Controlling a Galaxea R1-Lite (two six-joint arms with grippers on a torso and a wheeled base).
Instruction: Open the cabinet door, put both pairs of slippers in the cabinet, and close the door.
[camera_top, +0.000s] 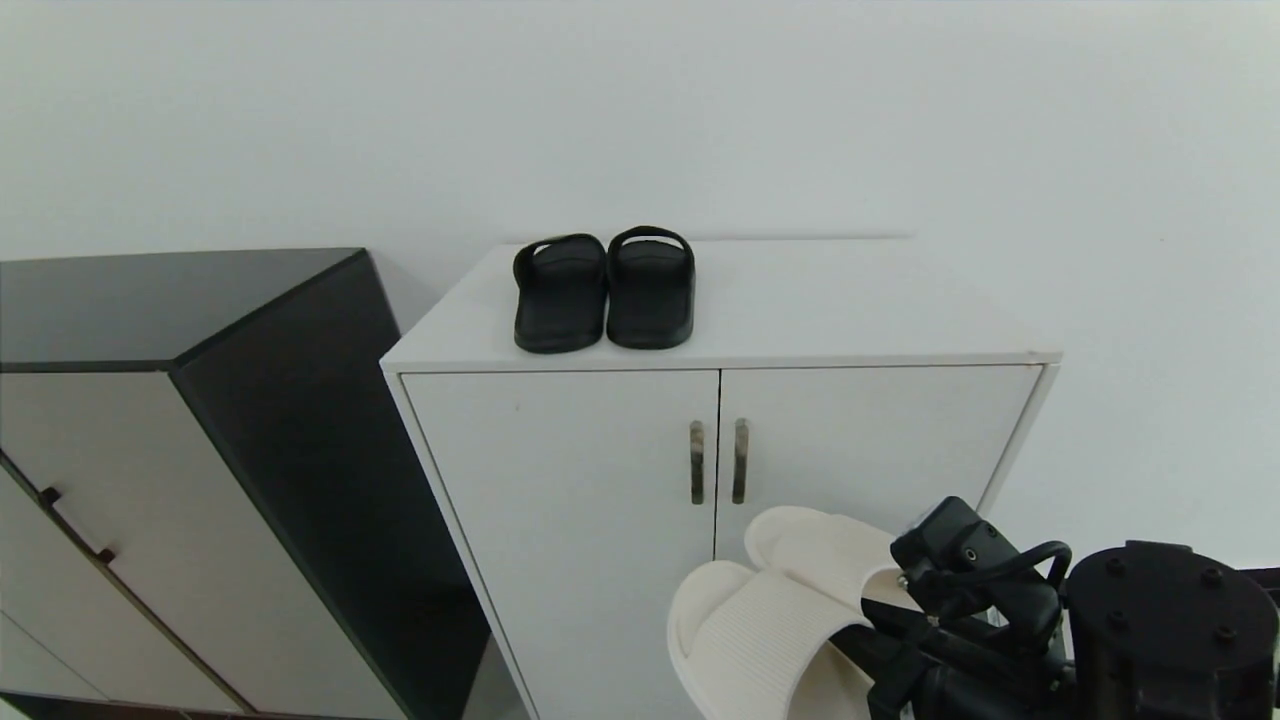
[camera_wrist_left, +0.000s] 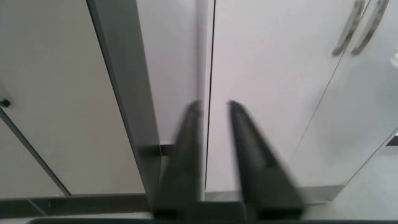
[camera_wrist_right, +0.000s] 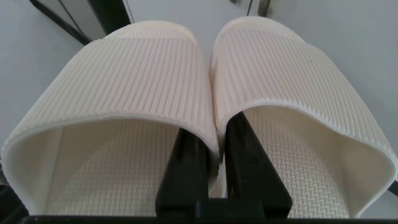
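The white cabinet (camera_top: 850, 310) stands against the wall with both doors shut; its two handles (camera_top: 718, 461) meet at the middle. A pair of black slippers (camera_top: 603, 288) lies side by side on its top, left of centre. My right gripper (camera_top: 885, 612) is low in front of the right door, shut on a pair of cream ribbed slippers (camera_top: 775, 610), pinching their inner edges together (camera_wrist_right: 214, 93). In the left wrist view my left gripper (camera_wrist_left: 214, 107) stands narrowly open with nothing in it, before the cabinet's left edge (camera_wrist_left: 208, 74), the handles (camera_wrist_left: 359, 28) off to one side.
A black cabinet with pale drawer fronts (camera_top: 280, 430) stands close on the left of the white cabinet, with a narrow gap between them. A plain white wall is behind. The right half of the cabinet top is bare.
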